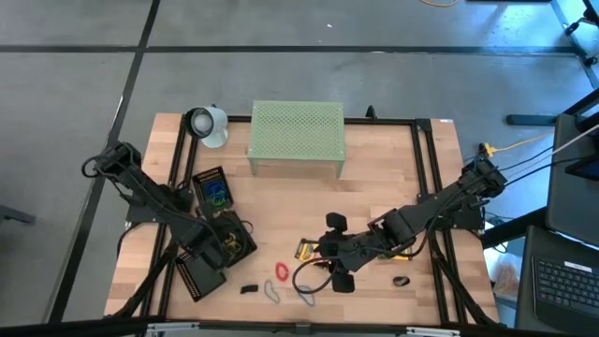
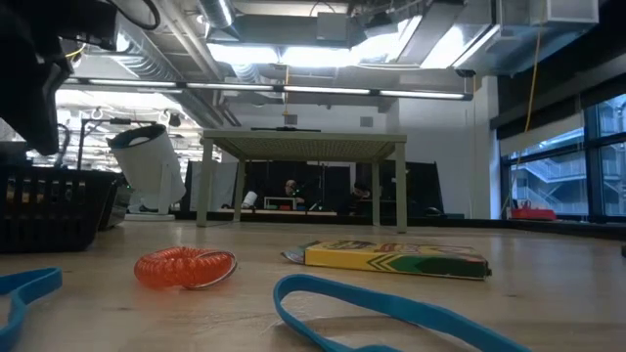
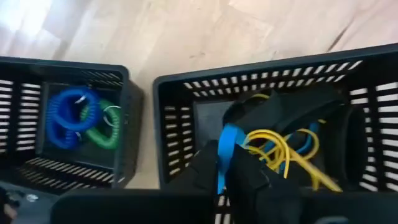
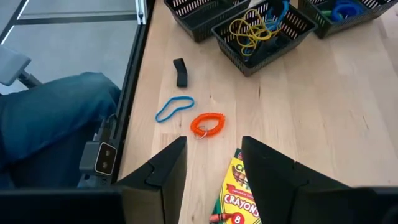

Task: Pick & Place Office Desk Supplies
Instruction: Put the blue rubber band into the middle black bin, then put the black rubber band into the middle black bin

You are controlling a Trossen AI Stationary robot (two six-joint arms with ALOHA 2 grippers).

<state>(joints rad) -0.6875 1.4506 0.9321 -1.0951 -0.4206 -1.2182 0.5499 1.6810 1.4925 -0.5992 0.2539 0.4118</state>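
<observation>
Blue rubber band (image 2: 391, 311) lies closest on the desk (image 1: 374, 201).
Right fingers (image 4: 163, 169) spread over a crayon box (image 4: 239, 196); left fingers (image 3: 202, 171) pinch a blue band (image 3: 225, 152) above a black tray (image 3: 186, 112).

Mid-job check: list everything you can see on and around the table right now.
Crayon boxes: two, yellow-green, flat under the right gripper and arm.
Coil: one, orange, beside a crayon box.
Loose rubber bands: two, blue, near the coil.
Strap loops: two, black, front edge.
Mesh trays: three, black, table's left.
Stand: one, pale green, back centre.
Person's leg: blue jeans, beside the table.
Left gripper: shut on a blue band over a tray.
Right gripper: open.
</observation>
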